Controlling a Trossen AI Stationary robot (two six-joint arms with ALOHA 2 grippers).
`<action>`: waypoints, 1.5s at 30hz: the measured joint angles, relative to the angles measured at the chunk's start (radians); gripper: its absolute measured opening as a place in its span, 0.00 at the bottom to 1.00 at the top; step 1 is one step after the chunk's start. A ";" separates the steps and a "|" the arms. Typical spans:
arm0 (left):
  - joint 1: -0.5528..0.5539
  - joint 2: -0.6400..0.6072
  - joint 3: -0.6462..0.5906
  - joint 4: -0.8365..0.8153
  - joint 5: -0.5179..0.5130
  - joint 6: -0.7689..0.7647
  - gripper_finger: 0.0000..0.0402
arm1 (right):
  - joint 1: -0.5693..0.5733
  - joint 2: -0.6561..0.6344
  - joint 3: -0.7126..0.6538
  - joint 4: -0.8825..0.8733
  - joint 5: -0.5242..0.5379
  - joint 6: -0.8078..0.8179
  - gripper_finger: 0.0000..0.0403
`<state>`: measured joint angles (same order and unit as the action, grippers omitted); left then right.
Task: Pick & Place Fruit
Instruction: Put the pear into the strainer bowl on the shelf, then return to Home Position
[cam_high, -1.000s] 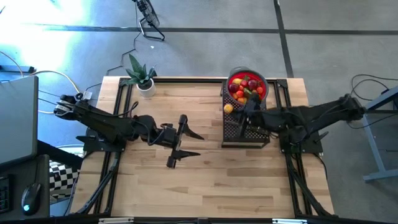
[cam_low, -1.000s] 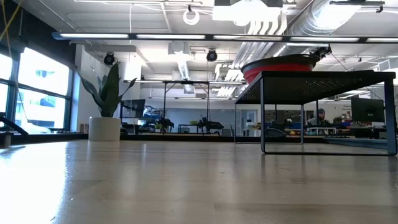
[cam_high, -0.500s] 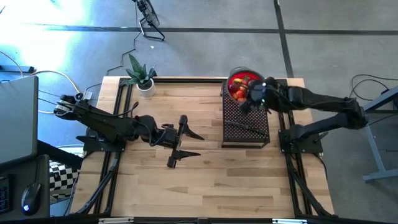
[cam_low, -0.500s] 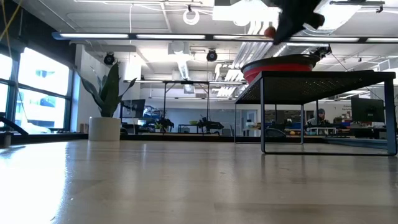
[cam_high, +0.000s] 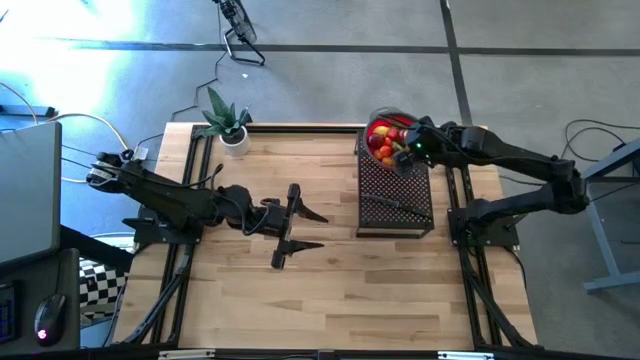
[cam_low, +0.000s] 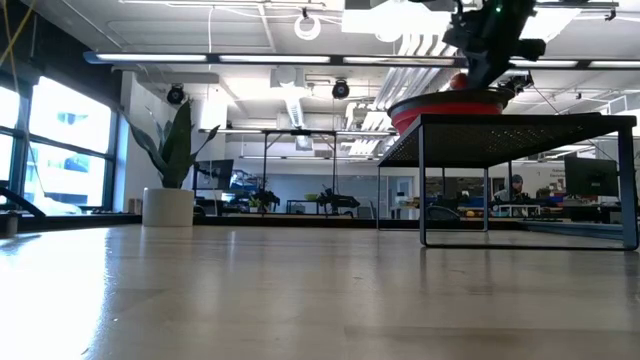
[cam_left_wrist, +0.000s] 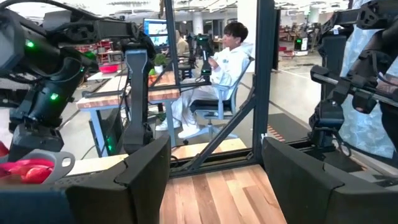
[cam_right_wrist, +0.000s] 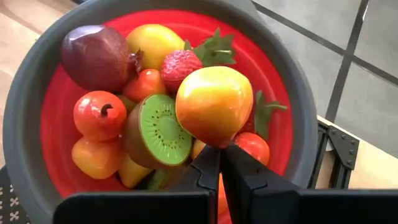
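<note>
Hovering over red bowl (cam_high: 396, 137) of fruit (cam_right_wrist: 155, 99): right gripper (cam_high: 408, 150) closed, holding a yellow-red fruit | left gripper (cam_high: 292, 228) open mid-bench (cam_high: 330, 280) | potted plant (cam_high: 226, 122) at far corner

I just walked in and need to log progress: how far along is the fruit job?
Nearly done: the other fruit sits piled in the red bowl on the black rack. In hand: a yellow-red fruit; the right gripper hangs shut over the pile. Left: no loose fruit shows on the table. The left gripper waits open.
</note>
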<state>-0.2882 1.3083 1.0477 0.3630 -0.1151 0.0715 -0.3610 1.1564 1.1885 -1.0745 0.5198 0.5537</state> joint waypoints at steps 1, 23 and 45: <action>0.000 0.000 0.000 0.000 0.000 0.000 0.62 | -0.002 0.000 0.000 0.000 0.000 0.000 0.01; 0.000 0.000 0.000 -0.021 -0.002 -0.020 0.62 | 0.022 -0.051 0.000 -0.006 0.005 -0.017 0.32; 0.000 0.000 0.000 -0.043 -0.052 -0.021 0.61 | 0.353 -0.102 0.000 0.492 -0.327 -0.319 0.01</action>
<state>-0.2878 1.3083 1.0477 0.3200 -0.1672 0.0502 -0.0084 1.0547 1.1885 -0.5827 0.1932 0.2346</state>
